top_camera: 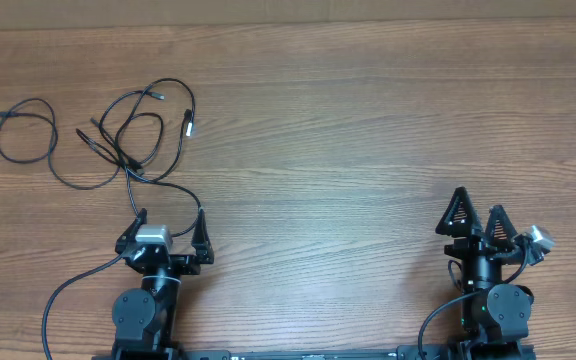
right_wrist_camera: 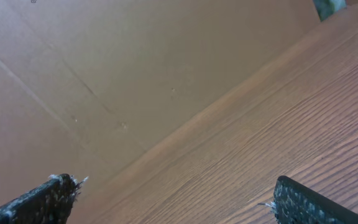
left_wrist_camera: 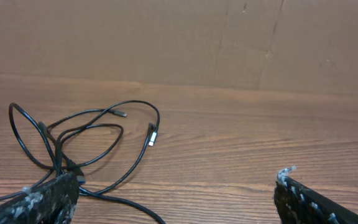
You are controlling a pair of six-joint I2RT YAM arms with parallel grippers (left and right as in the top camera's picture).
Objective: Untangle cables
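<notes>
- Cables are lying knotted just beyond the left gripper; likely light, limp, best pinched near a plug.
- Both it and the right gripper are gaping wide, empty.

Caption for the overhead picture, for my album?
Tangled cables lie on the table before the open left tool; right tool open too.

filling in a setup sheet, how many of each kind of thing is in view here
cable tangle: 1 (cord count unclear)
claws: 2 (left claw, right claw, both open)
total: 3
</notes>
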